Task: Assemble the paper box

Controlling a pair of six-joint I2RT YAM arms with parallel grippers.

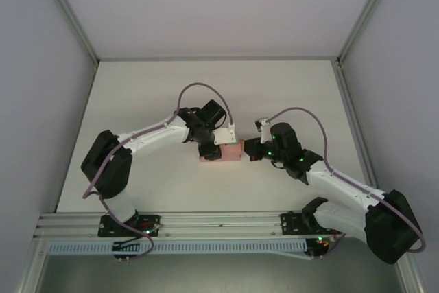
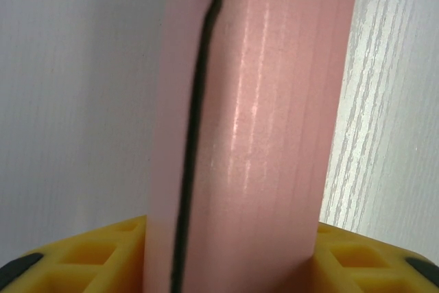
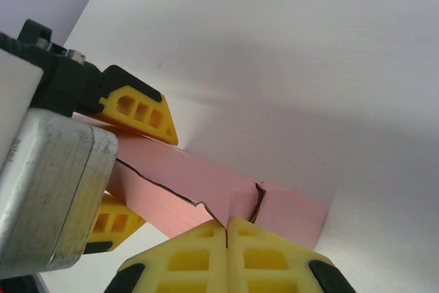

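1. Count: one pink box [image 1: 232,151], one table [image 1: 137,94], two arms (left arm [image 1: 147,135], right arm [image 1: 343,183]) and two hands.
2. The box is closed up into a small rectangular shape. It sits mid-table, between the two hands, with its long side running left to right in the top view.
3. The left hand [image 1: 208,150] is on the box's left end. Its yellow fingers [image 3: 140,111] sit one on each side of the box and are opening.
4. In the left wrist view the box [image 2: 274,135] rises straight out from between those fingers. A dark seam [image 2: 199,101] runs down its length.
5. The right hand [image 3: 226,228] is at the box's right end. Its two fingers are pressed together with no gap, and the tips touch the box where a jagged flap edge [image 3: 259,200] meets the top face.
6. Can't tell if any paper is caught between the right fingers.
7. The hands face each other across the box, left one opening, right one touching.
8. Can't tell if the box rests on the table or is held just above it. A shadow lies beneath it in the right wrist view.
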